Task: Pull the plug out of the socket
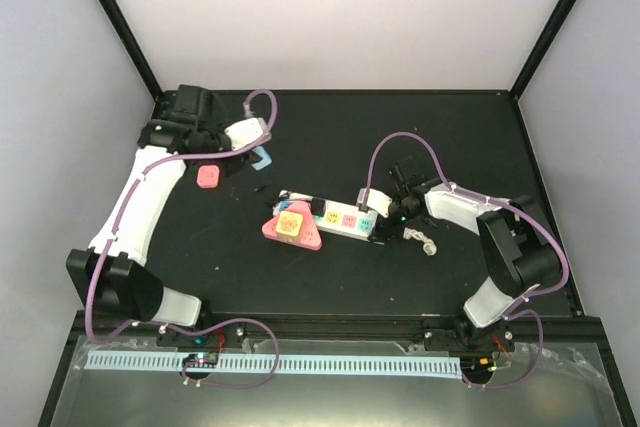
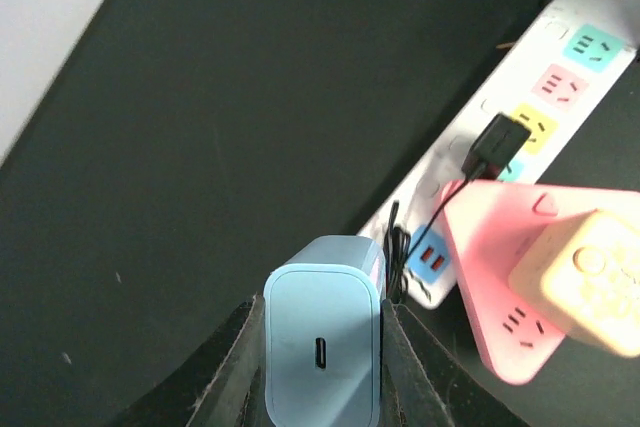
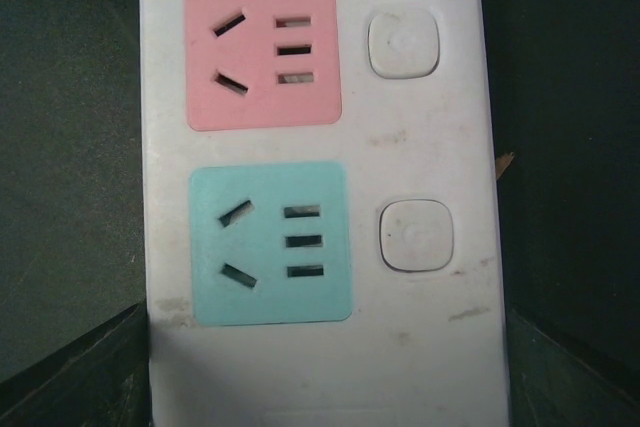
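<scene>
Left tool (image 2: 322, 352), plug (image 2: 322, 312) above black table (image 2: 250, 147)

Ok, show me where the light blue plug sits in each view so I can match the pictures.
Top external: light blue plug at the left hand's tip, up-left of the power strip and apart from it.
Left wrist: plug bottom centre, between that hand's fingers.
Right wrist: not in it.
Shared landmark: the strip's pink outlet face, seen in all three.
</scene>
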